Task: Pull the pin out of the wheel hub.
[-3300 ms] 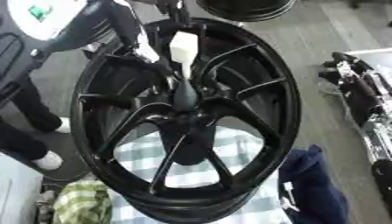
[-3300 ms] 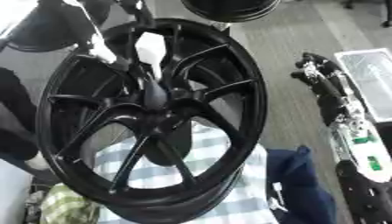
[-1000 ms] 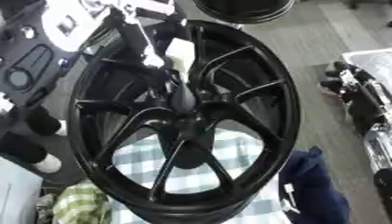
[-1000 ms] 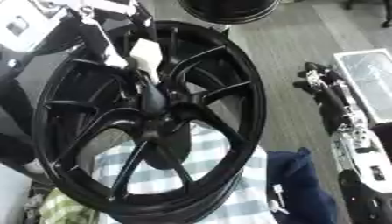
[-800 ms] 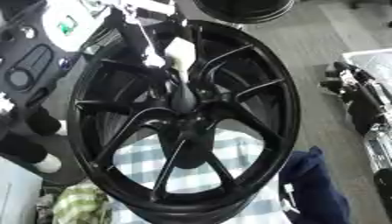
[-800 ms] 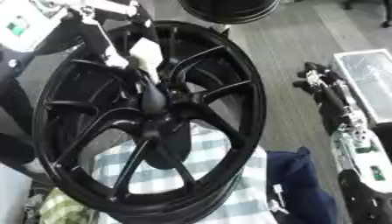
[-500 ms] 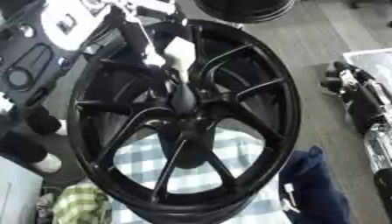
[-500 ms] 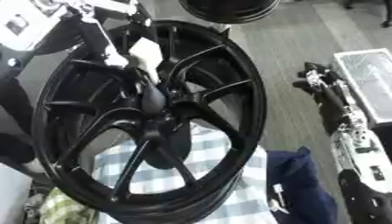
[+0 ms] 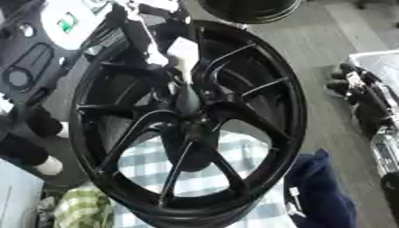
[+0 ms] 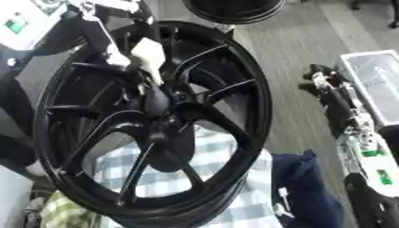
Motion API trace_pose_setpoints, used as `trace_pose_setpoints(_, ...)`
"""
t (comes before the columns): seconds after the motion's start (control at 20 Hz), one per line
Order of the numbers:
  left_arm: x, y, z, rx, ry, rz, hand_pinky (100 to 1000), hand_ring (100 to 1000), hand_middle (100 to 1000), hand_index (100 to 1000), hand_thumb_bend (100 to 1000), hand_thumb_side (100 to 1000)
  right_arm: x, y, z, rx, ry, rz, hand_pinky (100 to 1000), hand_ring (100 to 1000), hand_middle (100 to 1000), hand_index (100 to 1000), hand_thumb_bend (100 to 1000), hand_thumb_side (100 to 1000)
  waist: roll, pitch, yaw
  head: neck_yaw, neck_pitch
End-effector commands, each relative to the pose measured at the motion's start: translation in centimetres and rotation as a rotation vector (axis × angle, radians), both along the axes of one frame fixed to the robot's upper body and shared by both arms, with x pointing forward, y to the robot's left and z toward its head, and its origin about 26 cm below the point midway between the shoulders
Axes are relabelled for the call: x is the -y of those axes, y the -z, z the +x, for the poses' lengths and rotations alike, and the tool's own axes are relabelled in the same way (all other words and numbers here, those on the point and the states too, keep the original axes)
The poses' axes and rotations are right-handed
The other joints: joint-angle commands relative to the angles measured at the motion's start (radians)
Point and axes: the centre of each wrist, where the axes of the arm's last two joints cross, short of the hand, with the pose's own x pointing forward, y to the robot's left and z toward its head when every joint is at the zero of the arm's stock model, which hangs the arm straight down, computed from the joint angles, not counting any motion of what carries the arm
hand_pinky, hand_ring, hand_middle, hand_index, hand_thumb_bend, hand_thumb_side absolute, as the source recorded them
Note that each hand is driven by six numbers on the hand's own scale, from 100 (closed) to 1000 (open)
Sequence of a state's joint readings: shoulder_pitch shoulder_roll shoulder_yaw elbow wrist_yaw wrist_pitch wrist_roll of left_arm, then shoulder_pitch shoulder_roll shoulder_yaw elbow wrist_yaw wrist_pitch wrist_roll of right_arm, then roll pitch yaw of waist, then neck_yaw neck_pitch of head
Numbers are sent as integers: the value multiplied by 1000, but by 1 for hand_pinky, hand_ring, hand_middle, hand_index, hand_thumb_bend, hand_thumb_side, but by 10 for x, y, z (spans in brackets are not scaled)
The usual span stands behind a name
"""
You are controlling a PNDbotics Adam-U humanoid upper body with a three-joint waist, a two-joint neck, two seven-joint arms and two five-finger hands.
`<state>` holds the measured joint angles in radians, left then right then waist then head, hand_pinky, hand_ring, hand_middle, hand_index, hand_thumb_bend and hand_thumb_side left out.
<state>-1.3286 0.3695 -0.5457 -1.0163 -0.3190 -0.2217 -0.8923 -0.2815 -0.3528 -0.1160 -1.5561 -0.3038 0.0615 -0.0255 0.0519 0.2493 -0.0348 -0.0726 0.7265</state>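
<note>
Reaching from upper left, the left robot hand (image 9: 152,42) pinches the white pin (image 9: 182,58), whose long axis runs down into the black wheel hub (image 9: 187,127). Both eye views show the right robot hand (image 10: 355,129), fingers indistinct.

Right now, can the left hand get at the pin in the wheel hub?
Probably yes. The left hand is already at the pin, fingers apparently around its white top above the hub. No spoke crosses in front of it, though the grip itself is hard to make out.
</note>
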Motion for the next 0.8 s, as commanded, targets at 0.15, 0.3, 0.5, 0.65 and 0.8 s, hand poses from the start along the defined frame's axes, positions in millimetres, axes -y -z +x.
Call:
trace_pose_setpoints(0.15, -3, -16, -2, 56, 17, 31, 855, 743, 581, 347, 270, 100, 2, -7, 1, 19, -4, -6, 914, 680, 674, 804, 100, 493, -8, -15, -1, 2, -13)
trace_pose_setpoints(0.3, -3, -21, -3, 73, 10, 28, 844, 727, 559, 314, 211, 100, 2, -7, 1, 19, -6, -5, 915, 680, 674, 804, 100, 495, -7, -15, 0, 1, -14)
trace_pose_setpoints(0.5, -5, -25, -4, 87, -1, 14, 838, 713, 541, 291, 167, 100, 2, -7, 1, 17, -7, -5, 916, 681, 675, 805, 100, 498, -8, -15, 0, 0, -14)
trace_pose_setpoints(0.65, -5, -30, -6, 103, -3, -5, 836, 709, 537, 288, 155, 100, 2, -7, 1, 17, -8, -4, 916, 681, 675, 805, 100, 497, -9, -14, 0, 0, -13)
trace_pose_setpoints(0.8, -6, -34, -8, 116, -8, -27, 833, 702, 531, 283, 147, 100, 2, -6, 1, 17, -11, -3, 916, 681, 676, 805, 100, 497, -9, -14, 0, 1, -14)
